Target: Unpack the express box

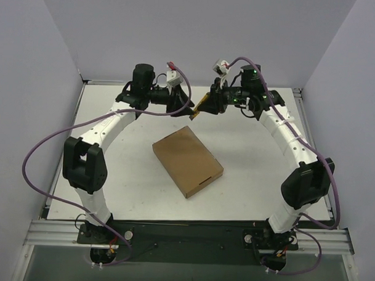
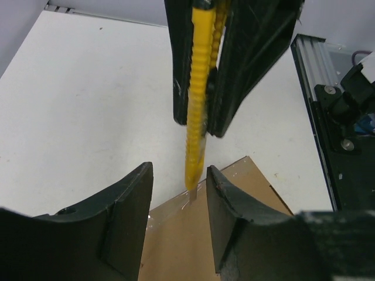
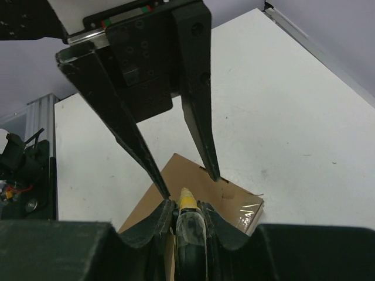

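The express box (image 1: 187, 161) lies flat and closed in the middle of the table, a plain brown carton with shiny clear tape along one end (image 3: 249, 211). High above its far end, my right gripper (image 1: 208, 104) is shut on a yellow utility knife (image 1: 198, 111), whose short blade points down toward the box (image 2: 246, 193). My left gripper (image 1: 176, 105) faces it, open, with one finger (image 2: 126, 211) on each side of the knife tip (image 2: 192, 196) and not touching it. In the right wrist view the knife (image 3: 188, 205) sits clamped between my right fingers.
White table (image 1: 119, 169) with a raised metal rail (image 2: 310, 88) along its edges and grey walls on three sides. Purple cables loop off both arms. Nothing else loose shows on the table.
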`<state>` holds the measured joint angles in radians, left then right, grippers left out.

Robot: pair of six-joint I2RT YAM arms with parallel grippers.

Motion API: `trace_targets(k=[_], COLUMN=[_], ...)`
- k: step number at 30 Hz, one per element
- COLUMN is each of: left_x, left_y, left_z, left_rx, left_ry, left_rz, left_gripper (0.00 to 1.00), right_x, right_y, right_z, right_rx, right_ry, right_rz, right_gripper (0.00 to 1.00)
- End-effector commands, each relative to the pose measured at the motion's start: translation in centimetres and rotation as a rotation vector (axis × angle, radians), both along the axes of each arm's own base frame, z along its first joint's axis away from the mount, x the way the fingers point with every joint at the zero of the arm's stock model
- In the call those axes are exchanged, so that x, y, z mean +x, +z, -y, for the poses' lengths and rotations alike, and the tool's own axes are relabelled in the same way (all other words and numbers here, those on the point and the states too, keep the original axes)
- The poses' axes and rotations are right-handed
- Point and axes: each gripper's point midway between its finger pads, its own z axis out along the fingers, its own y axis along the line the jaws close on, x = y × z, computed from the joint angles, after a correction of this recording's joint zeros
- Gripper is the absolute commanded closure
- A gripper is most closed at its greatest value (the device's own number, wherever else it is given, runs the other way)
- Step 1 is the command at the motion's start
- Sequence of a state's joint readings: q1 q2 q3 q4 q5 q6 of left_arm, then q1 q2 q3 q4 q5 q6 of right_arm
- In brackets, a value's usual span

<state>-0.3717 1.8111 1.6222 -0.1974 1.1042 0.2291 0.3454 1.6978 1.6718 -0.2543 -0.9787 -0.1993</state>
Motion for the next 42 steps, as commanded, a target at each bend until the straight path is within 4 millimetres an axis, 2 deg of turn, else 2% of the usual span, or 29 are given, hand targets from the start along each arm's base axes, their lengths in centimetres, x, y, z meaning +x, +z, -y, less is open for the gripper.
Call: trace_targets(k=[1, 6, 16, 20, 21, 22, 23, 24, 25, 26, 28, 29, 31, 32, 36, 42], left_x=[-0.7, -1.4, -2.0, -2.1, -2.2, -2.3, -2.1, -2.1, -2.1, -2.1, -1.8, -1.9, -1.9, -2.0, -2.1, -2.3], left_y=[3.1, 3.1, 2.8, 2.8, 3.7, 3.7, 3.5, 3.6, 3.6, 3.4, 3.4, 3.2, 3.3, 3.4, 3.3, 3.2], left_z=[1.2, 1.6, 1.6, 1.8, 1.8, 1.8, 1.8, 1.8, 1.7, 1.7, 1.4, 1.3, 1.5, 1.5, 1.7, 2.1], left_rx=[-0.114, -0.133, -0.139, -0.157, -0.179, -0.184, -0.183, -0.186, -0.188, -0.191, -0.198, -0.200, -0.207, -0.210, -0.215, -0.214], left_ry=[-0.087, -0.150, -0.227, -0.271, -0.286, -0.291, -0.291, -0.290, -0.285, -0.273, -0.254, -0.244, -0.229, -0.223, -0.219, -0.232], left_rz=[0.003, -0.053, -0.125, -0.148, -0.134, -0.141, -0.149, -0.137, -0.131, -0.130, -0.113, -0.117, -0.109, -0.112, -0.124, -0.122], left_gripper=[0.53, 0.60, 0.65, 0.84, 0.97, 1.00, 1.00, 1.00, 1.00, 1.00, 1.00, 1.00, 1.00, 1.00, 1.00, 1.00], right_x=[-1.3, -0.9, -0.3, -0.1, 0.0, 0.2, 0.2, 0.2, 0.3, -0.2, -0.4, -1.0, -1.6, -2.1, -2.9, -1.5], right_y=[3.3, 3.6, 4.3, 4.0, 3.8, 3.6, 3.4, 3.2, 3.2, 2.6, 2.4, 2.1, 2.0, 1.3, 1.6, 2.5], right_z=[-1.2, -1.3, -1.5, -1.4, -1.4, -1.2, -1.0, -0.8, -0.6, -0.1, 0.8, 1.4, 2.0, 2.3, 1.9, 0.7], right_rx=[0.046, 0.043, 0.051, 0.044, 0.038, 0.029, 0.019, 0.008, -0.007, -0.038, -0.075, -0.106, -0.126, -0.137, -0.121, -0.078], right_ry=[0.075, 0.060, 0.054, 0.047, 0.042, 0.028, 0.022, 0.015, 0.000, 0.006, 0.002, 0.006, 0.005, 0.014, 0.055, 0.063], right_rz=[0.121, 0.145, 0.156, 0.154, 0.151, 0.150, 0.141, 0.136, 0.136, 0.116, 0.117, 0.125, 0.139, 0.121, 0.129, 0.090], right_gripper=[1.00, 1.00, 1.00, 1.00, 1.00, 1.00, 0.98, 0.93, 0.84, 0.65, 0.49, 0.38, 0.31, 0.28, 0.30, 0.35])
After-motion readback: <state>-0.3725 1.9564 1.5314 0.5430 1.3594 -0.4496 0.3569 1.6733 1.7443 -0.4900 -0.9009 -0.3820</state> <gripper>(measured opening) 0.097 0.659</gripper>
